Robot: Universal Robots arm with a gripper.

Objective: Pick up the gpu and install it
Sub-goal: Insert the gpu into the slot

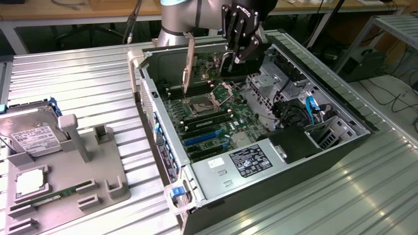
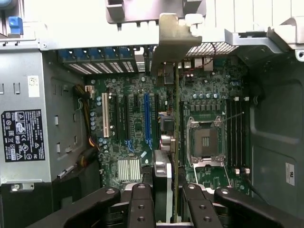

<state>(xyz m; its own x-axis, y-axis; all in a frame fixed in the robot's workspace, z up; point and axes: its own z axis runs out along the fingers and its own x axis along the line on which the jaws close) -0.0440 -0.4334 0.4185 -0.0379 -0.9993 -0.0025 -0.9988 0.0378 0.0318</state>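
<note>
a ribbed metal tabletop takes up most of the room, with wooden benches behind it. an open computer case lies on it, motherboard facing up. on the exterior view's left is a grey holder with a hard drive. the end effector is clenched on the gpu, held on edge above the motherboard.

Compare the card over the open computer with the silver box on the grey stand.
The thin dark gpu card with a silvery end bracket hangs on edge in the jaws over the motherboard; the silver, white-labelled hard drive rests on the grey stand outside the case. The gpu card is a slim board; the hard drive a thicker box. Both are computer parts.
</note>
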